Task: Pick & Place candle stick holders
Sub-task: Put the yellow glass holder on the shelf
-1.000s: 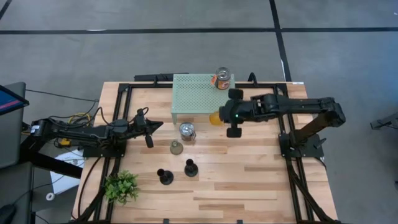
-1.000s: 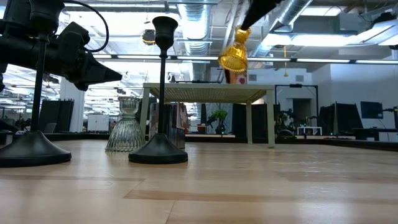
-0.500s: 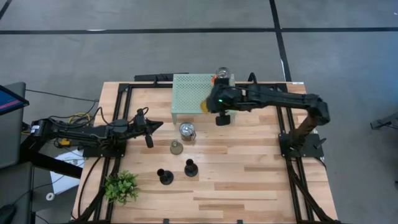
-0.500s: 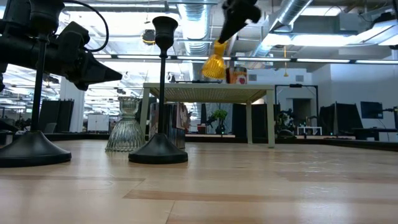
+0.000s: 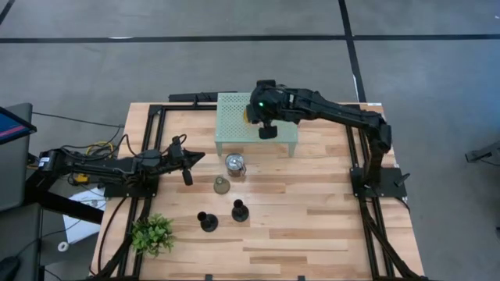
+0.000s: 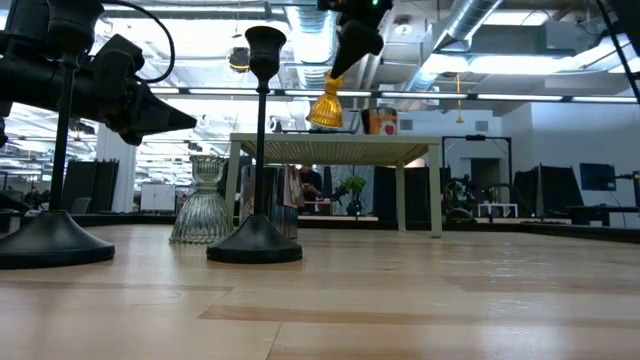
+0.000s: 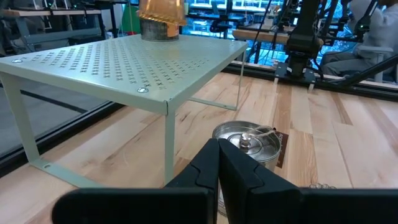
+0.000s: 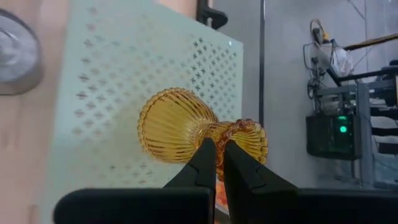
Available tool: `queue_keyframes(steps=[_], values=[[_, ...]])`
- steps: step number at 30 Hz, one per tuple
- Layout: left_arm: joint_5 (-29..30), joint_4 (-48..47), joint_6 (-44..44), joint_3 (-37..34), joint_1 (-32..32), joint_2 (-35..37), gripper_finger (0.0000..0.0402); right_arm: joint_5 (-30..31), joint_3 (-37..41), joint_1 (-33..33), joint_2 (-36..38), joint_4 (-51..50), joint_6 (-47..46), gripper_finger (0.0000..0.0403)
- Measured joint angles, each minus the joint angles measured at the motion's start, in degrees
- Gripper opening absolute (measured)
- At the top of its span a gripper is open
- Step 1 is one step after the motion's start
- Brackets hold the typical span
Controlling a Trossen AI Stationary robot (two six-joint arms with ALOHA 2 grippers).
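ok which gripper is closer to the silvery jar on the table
Left. The left gripper is shut and sits just beside the silvery jar, pointing at it. The right gripper is farther off, above the green rack, holding the amber holder.

From my station I saw a grey concrete floor crossed by dark lines around the wooden table, a blue-lit screen at nine o'clock, and, looking level across the table, exposed ceiling ducts, strip lights and desks with monitors beyond.
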State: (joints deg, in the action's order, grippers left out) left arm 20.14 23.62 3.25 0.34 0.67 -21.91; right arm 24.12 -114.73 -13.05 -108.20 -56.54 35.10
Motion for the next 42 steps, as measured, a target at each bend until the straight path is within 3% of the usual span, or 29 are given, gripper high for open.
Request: queue_keyframes(steps=[9, 42], values=[[0.0, 0.0, 0.0, 0.0, 0.0, 0.0, 0.0008, 3.1, -2.1, -2.3, -3.7, -0.5, 2.4, 0.0000], [0.0, 0.0, 0.0, 0.0, 0.0, 0.0, 0.0008, 1.4, -2.0, -5.1, -3.7, 0.9, 2.6, 0.0000]])
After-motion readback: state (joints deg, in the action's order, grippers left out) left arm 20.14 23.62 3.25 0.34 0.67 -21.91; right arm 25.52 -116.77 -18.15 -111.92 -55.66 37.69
